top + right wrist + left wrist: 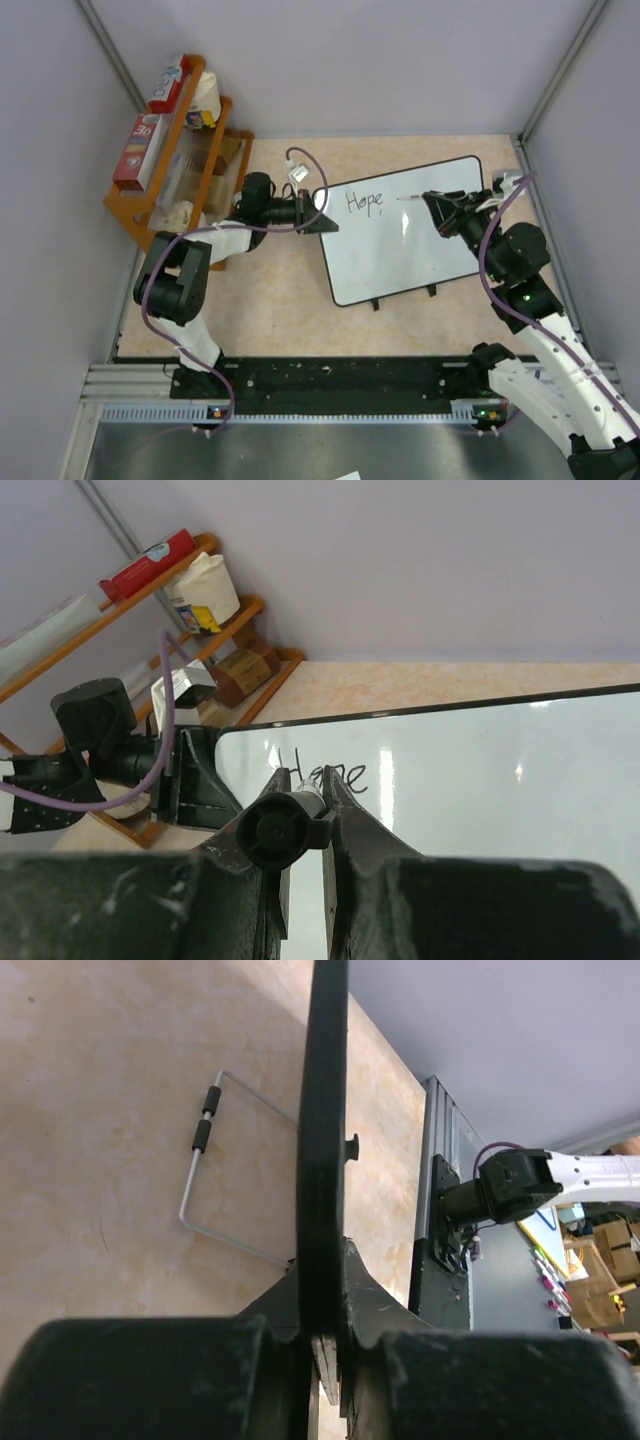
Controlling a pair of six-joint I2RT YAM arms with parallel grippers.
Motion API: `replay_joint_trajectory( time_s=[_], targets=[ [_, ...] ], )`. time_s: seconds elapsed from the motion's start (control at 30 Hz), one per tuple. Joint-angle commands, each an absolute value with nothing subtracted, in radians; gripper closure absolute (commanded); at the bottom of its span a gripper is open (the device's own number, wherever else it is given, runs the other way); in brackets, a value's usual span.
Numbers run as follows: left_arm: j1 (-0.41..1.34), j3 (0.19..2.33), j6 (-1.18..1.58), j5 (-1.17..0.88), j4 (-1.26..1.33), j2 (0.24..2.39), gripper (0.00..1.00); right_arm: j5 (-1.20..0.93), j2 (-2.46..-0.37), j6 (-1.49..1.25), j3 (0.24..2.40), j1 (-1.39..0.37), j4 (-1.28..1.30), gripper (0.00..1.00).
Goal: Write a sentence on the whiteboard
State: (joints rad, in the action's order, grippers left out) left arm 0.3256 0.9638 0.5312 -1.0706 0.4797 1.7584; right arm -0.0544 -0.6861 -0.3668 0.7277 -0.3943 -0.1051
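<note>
- Pale lavender walls (400,60), matte and plain, close in three sides of the cell; thin grey metal strips run up the corners.
- Table (270,300): beige top with a marbled, stone-like pattern and a low sheen.
- Mounting rail (330,385): black perforated plate on ribbed aluminium along the near edge, carrying both arm bases.
- Whiteboard (400,250): large glossy white rectangle with a thin black rim, rounded corners and two small black feet on its near edge. It sits right of the table's centre, skewed, with glare streaks on its face.
- Sentence (364,202): thin dark handwriting near the board's upper left. Only one word, "Hope", is legible.
- Left gripper (318,218): black, scuffed fingers clenched on the whiteboard's left rim, one on each side of the edge.
- Right gripper (432,205): clamped around a marker (412,198), a slim barrel with a round black end. Its tip points at the board just right of the written word.
- Wire hoop (207,1115): thin bent grey rod with two black sleeves, beside the board's rim in the left wrist view.
- Wooden shelf (165,215): orange-brown slatted rack at the table's left edge, holding red and white cartons, a white paper roll and a small brown box.
- Purple cables (145,290): smooth loops trailing along both white-and-black arms.
</note>
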Motion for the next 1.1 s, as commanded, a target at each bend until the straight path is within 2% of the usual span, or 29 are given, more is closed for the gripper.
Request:
replay_joint_trajectory(
  time_s=[0.0, 0.13, 0.33, 0.47, 0.83, 1.07],
  targets=[
    [0.302, 0.96, 0.365, -1.101, 0.517, 1.795, 1.0, -0.052, -0.675, -0.35, 0.736, -0.382, -0.13, 1.0],
    [0.267, 1.0, 0.276, -1.17, 0.373, 1.81, 1.0, -0.049, -0.68, -0.341, 0.732, -0.383, -0.13, 1.0],
    [0.256, 1.104, 0.022, -1.184, -0.013, 1.824, 1.0, -0.052, -0.703, -0.328, 0.715, -0.383, -0.146, 1.0],
    [0.256, 1.137, -0.058, -1.183, -0.128, 1.818, 1.0, -0.084, -0.733, -0.308, 0.686, -0.383, -0.196, 1.0],
    [0.265, 1.184, -0.1, -1.075, -0.262, 1.769, 1.0, -0.123, -0.876, -0.311, 0.635, -0.383, -0.455, 1.0],
    [0.291, 1.218, -0.101, -1.022, -0.301, 1.759, 1.0, -0.118, -0.936, -0.293, 0.663, -0.383, -0.497, 1.0]
  ],
)
